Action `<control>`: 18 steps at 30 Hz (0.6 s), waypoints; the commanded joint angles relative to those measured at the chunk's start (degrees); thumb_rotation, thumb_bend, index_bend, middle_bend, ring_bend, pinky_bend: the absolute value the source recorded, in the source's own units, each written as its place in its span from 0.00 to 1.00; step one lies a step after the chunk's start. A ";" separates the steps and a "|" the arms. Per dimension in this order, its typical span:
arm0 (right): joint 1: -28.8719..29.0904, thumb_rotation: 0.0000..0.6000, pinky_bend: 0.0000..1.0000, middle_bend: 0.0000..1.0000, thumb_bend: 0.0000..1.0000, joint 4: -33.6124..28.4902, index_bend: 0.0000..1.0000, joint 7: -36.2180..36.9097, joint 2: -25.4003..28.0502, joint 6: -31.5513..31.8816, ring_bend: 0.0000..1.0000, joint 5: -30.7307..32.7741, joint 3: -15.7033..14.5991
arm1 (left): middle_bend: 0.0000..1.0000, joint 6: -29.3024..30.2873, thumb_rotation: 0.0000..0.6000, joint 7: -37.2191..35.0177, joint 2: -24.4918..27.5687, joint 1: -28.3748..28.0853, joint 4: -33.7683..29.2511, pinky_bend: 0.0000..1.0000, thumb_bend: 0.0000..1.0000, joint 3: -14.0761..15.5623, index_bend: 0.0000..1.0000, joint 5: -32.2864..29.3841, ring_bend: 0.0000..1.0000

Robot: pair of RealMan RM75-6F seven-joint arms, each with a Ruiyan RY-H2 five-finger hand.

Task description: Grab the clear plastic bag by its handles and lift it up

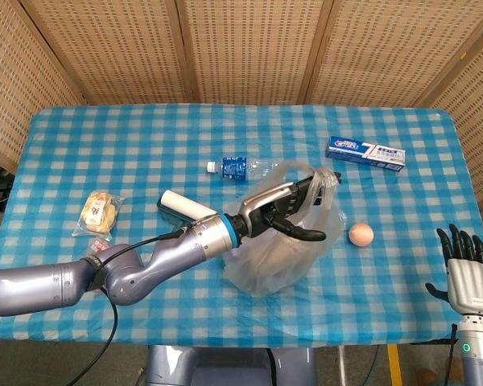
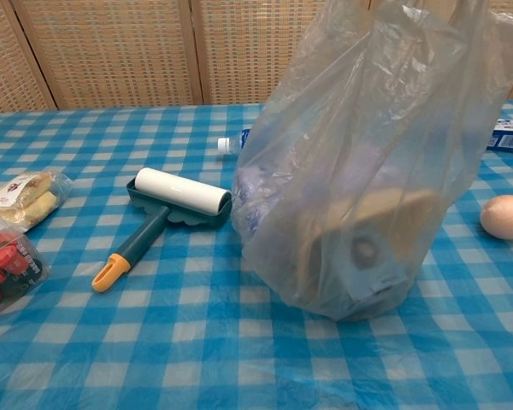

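The clear plastic bag (image 1: 270,253) stands in the middle of the table with boxed items inside. In the chest view the bag (image 2: 368,171) is stretched tall, and its bottom still seems to touch the cloth. My left hand (image 1: 286,205) reaches over the bag from the left and holds its handles (image 1: 322,178) near the top right. The chest view cuts this hand off above the frame. My right hand (image 1: 467,269) hangs above the table's front right corner, fingers apart and empty.
A lint roller (image 1: 185,207) lies just left of the bag. A water bottle (image 1: 237,167) is behind it, a toothpaste box (image 1: 365,153) at the back right, an egg (image 1: 361,234) to the right. A bread packet (image 1: 99,212) and a red packet (image 2: 4,265) lie at the left.
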 commanded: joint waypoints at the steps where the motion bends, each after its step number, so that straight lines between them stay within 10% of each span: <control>1: 0.03 1.00 0.00 0.00 0.00 0.01 0.05 -0.01 -0.01 -0.03 0.00 0.01 -0.02 | 0.00 0.09 0.86 -0.39 -2.53 0.20 2.02 0.00 0.00 -1.29 0.00 -2.02 0.00; 9: 0.10 1.00 0.00 0.00 0.00 0.04 0.05 0.06 0.02 -0.21 0.00 0.05 -0.15 | 0.04 -2.07 0.85 -1.53 -7.19 0.90 5.92 0.00 0.00 -4.46 0.05 -3.96 0.02; 18: 0.19 1.00 0.00 0.00 0.00 0.05 0.05 0.27 0.12 -0.41 0.00 0.20 -0.17 | 0.44 -2.00 0.73 -0.29 -10.55 1.80 8.91 0.01 0.00 -6.73 0.34 -6.87 0.30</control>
